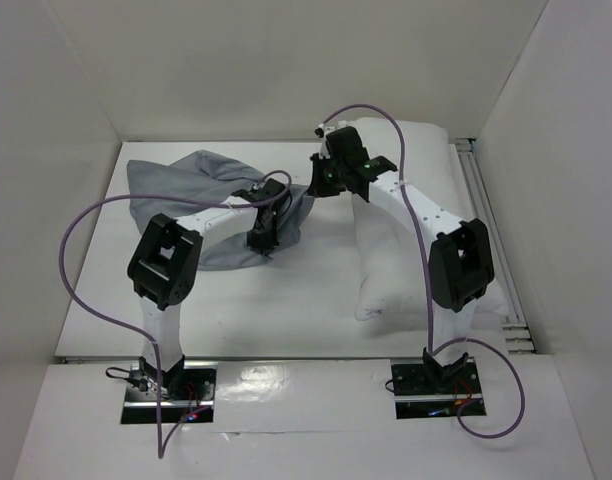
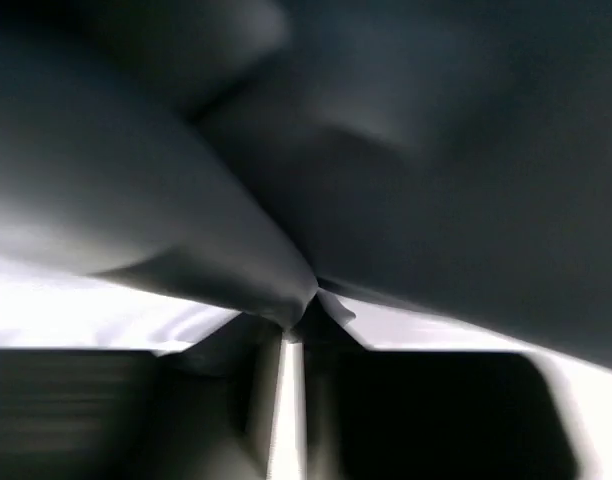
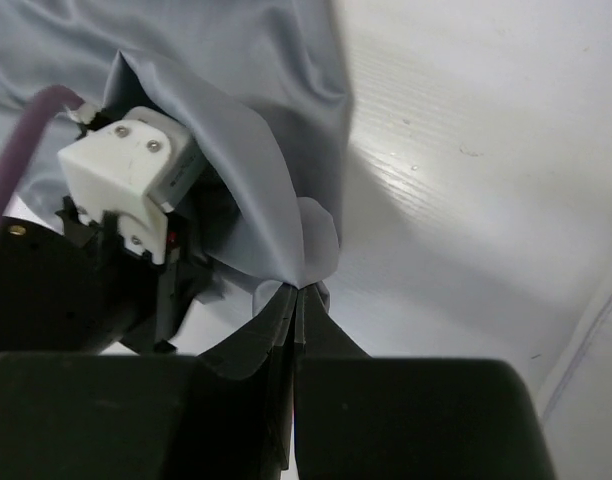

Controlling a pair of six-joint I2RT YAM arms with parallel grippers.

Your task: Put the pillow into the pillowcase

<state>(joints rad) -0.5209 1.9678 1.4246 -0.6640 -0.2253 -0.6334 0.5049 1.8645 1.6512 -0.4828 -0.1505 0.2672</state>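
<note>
While the bench (image 1: 286, 310) carries it all, biggest item first: the pillow (image 1: 411, 250) lies along the 3 o'clock side, plump and white, partly under the right arm, and not inside anything yet. At approx 10 o'clock sits the pillowcase (image 1: 201, 195), a grey rumpled heap, apart from the pillow w/ a strip of bare bench btwn them.

Now the grips. The left hand (image 1: 261, 238) is at the case's 4 o'clock edge, and its wrist view shows it almost shut on a fold of grey cloth. The right hand (image 3: 296, 298) is clamped. It nips a thin lip of the same cloth at the case's 3 o'clock corner, just beside the left arm's white camera housing (image 3: 126, 170).

My read: this is the mouth-opening step, insertion not begun. To do it well, the two hands should draw apart, one toward 12 and one toward 6, so the hem stretches into a gap facing the pillow at 3 o'clock.

Whether each hand has one layer or both, can't tell, since the folds hide it. If both layers are pinched the mouth won't open, so re-grip. Go slow, as thin cloth slips, and mind the hands, v. close together.
</note>
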